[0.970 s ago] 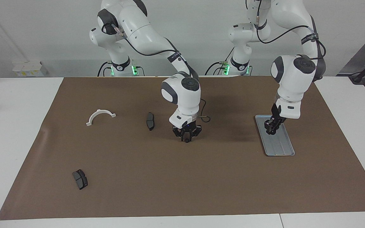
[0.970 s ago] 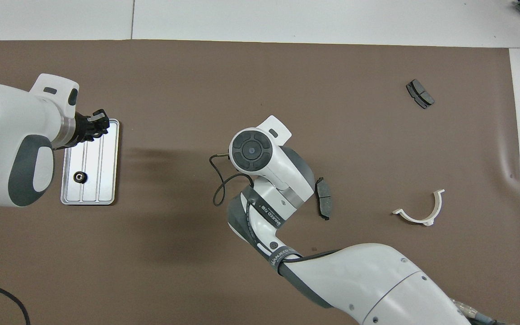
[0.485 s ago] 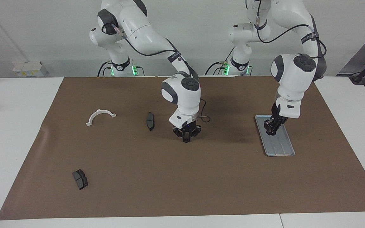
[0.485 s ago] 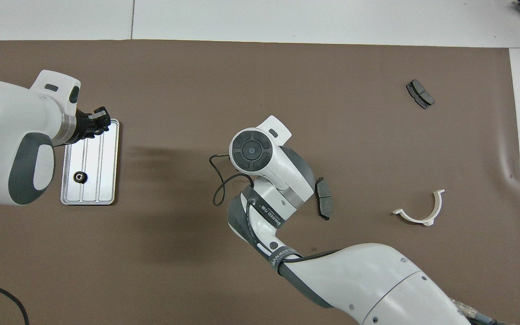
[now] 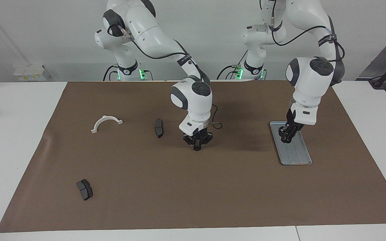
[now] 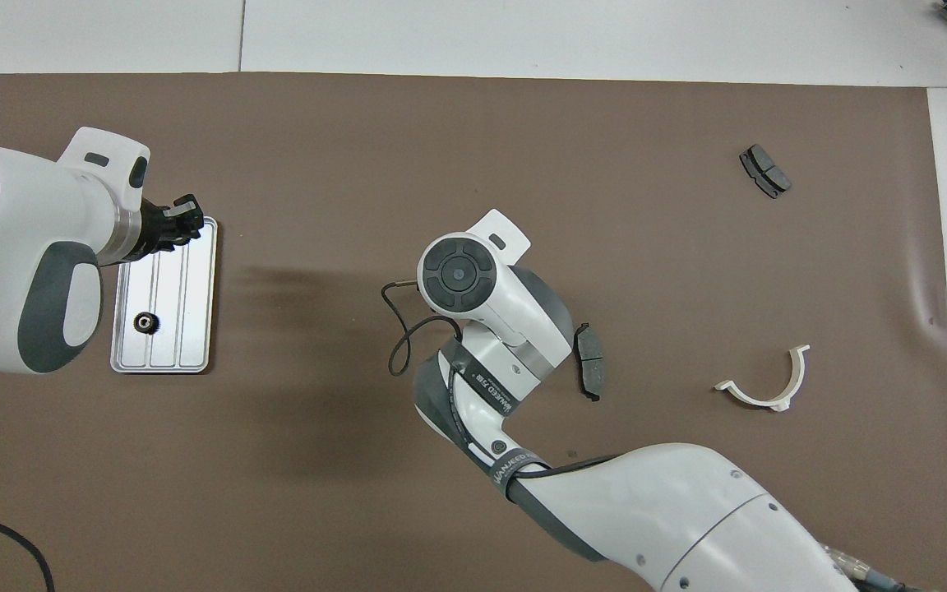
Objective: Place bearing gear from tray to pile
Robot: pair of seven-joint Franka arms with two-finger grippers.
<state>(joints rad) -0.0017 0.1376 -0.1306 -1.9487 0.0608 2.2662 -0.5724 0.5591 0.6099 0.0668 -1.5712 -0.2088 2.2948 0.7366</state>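
Left hand (image 5: 286, 139), seemingly closed on something, hangs over ridged silver tray (image 6: 194, 329) holding a small black gear (image 6: 144, 323).

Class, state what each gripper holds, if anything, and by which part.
Right gripper, shut over the brown mat: nothing visible in it. Left gripper, over the tray: cannot be told. One gear lies loose on the tray.

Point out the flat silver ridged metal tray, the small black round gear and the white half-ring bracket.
flat silver ridged metal tray (image 6: 186, 329): overhead view, bare ridged floor.
small black round gear (image 6: 144, 323): overhead view, its toothed ring.
white half-ring bracket (image 5: 106, 119): facing view, top of its arch.
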